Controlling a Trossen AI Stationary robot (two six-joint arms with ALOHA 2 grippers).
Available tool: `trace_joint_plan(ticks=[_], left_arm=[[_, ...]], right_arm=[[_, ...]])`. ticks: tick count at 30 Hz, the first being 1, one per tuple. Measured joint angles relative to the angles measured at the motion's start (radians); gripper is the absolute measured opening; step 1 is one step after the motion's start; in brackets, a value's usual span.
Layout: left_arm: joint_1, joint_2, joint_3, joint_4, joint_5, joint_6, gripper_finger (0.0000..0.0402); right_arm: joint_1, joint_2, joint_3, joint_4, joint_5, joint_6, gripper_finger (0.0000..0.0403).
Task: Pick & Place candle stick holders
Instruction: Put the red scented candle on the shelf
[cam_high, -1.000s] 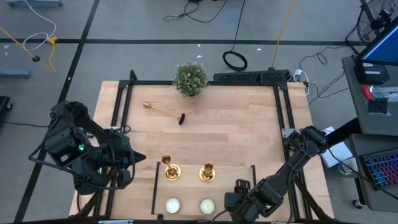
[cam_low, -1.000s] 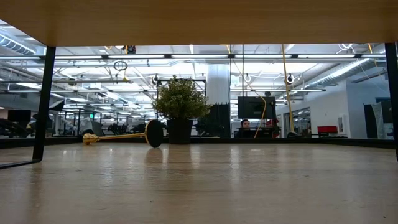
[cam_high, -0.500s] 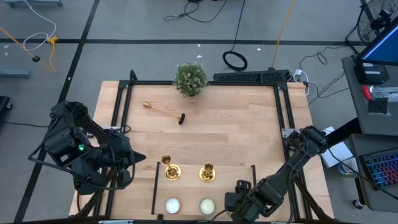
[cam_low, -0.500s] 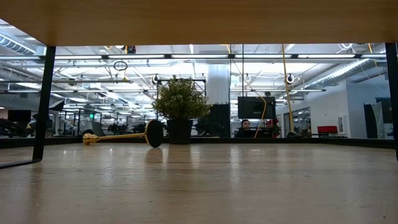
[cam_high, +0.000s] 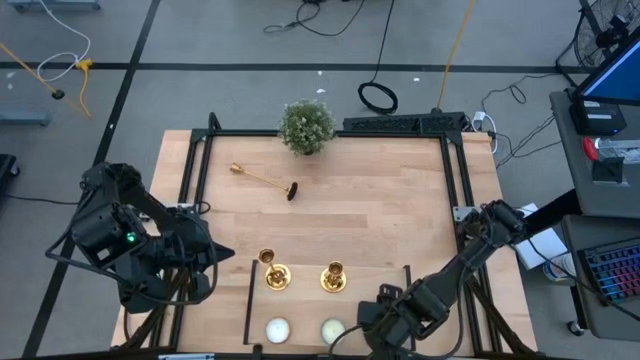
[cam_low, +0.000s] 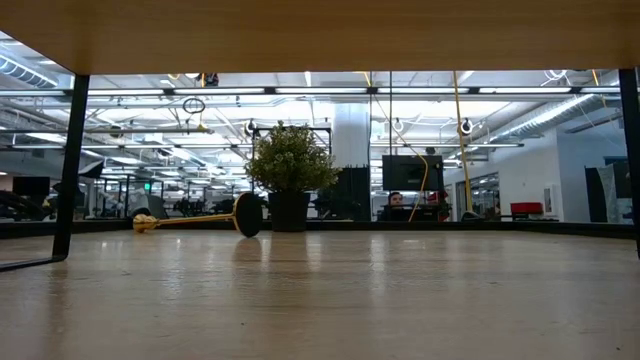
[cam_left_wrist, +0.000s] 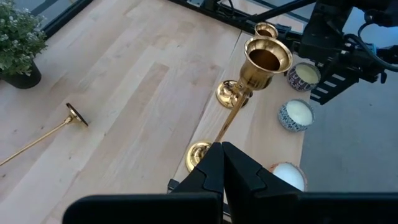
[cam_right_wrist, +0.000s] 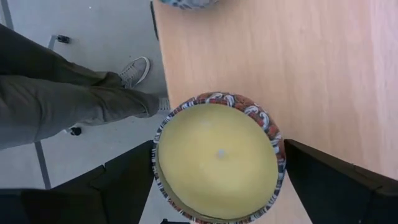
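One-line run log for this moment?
left hand: shut, idle | right hand: open around tealight candle | fallen candlestick: untouched

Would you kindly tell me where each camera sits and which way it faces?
High view: overhead, looking down on the table and both arms.
Low view: at tabletop height, facing the plant; no arm shows.
Left wrist view: past shut fingers toward the upright candlesticks.
Right wrist view: down onto a candle between open fingers.
High and low views share the fallen candlestick.
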Motion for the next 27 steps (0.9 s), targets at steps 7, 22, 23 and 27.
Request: trace_joint_plan(ticks=[7, 22, 23, 27], left_arm=[[0.000, 0.000, -0.037, 0.004, 0.027, -0.013, 0.0001], [0.000, 0.000, -0.116, 0.134, 0.047, 0.010, 0.0001], [0.000, 0.000, -0.116, 0.133, 0.046, 0.010, 0.0001], [0.000, -0.002, -0.116, 0.132, 0.045, 0.011, 0.0001]], right_arm=[[0.000, -0.007, -0.001, -0.014, 0.000, 0.010, 0.0338], [-0.033, -0.071, -0.001, -0.053, 0.006, 0.012, 0.0336], [-0.038, -0.077, -0.001, -0.059, 0.010, 0.010, 0.0336], [-0.060, -0.109, -0.001, -0.040, 0.065, -0.004, 0.0336]])
